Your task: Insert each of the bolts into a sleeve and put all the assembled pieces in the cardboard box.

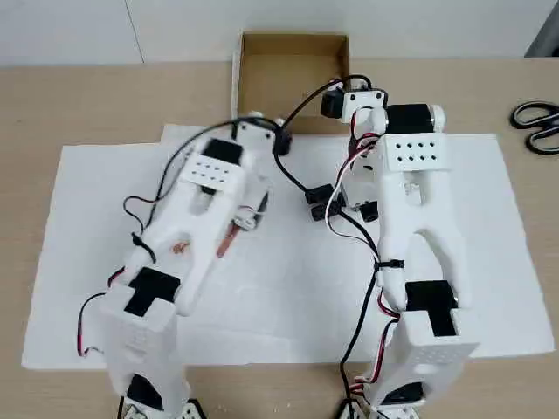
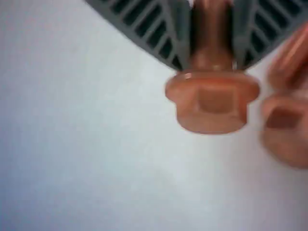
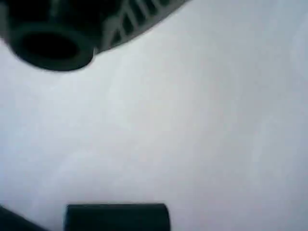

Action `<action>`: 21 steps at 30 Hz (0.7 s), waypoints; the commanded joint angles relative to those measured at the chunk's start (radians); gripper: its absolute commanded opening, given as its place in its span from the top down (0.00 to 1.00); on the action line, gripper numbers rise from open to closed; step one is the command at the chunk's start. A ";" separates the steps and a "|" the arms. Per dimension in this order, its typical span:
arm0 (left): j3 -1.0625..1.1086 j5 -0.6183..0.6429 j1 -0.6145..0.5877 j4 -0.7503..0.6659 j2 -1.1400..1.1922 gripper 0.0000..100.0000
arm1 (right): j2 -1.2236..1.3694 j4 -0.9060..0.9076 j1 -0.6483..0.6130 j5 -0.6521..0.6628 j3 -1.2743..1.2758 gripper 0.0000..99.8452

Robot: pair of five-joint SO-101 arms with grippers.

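Holding stage, ahead of mating: one bolt and one sleeve each sit in a gripper, not yet joined.

1. Left gripper (image 2: 211, 62): ribbed grey fingers (image 2: 159, 33) are closed on the shank of a copper-coloured bolt (image 2: 211, 103). The flanged head stands clear beyond the fingertips, over the white sheet (image 2: 96, 159). The shank's free end is hidden.
2. Spare bolt (image 2: 286, 127): lies on the sheet, just beside the held bolt's head.
3. Right gripper (image 3: 72, 29): appears clamped on a black sleeve (image 3: 50, 45), whose open bore faces outward. One ribbed finger (image 3: 130, 19) lies against it.
4. Second sleeve (image 3: 115, 217): lies on the sheet, well apart from the held one.
5. Cardboard box (image 1: 279, 83): sits at 12 o'clock on the table (image 1: 87, 96), past the sheet's far edge. Its visible floor is bare, so nothing is judged boxed.
6. Left arm (image 1: 188, 227): lies toward 9 o'clock of the sheet's middle. Right arm (image 1: 419, 201): lies toward 3 o'clock. The two are apart.
7. Scissors (image 1: 537, 122): lie at 2 o'clock, near the table edge.

Next move, as judged: bring the grippers together and line the shank up with the bore. That needs a free shank end. If the end is buried between the fingers, the bolt must first be re-gripped nearer the head. After that, push slowly and straight while the sleeve is held firm.
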 commanded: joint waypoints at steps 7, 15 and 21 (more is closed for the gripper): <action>0.087 0.002 0.034 -0.089 -0.009 0.99 | -0.061 0.004 -0.005 0.000 -0.003 1.00; 0.124 0.002 0.034 -0.123 -0.009 0.99 | -0.061 0.004 -0.047 0.000 -0.003 1.00; 0.124 0.005 0.034 -0.120 -0.009 0.99 | -0.061 0.005 -0.050 0.000 -0.003 1.00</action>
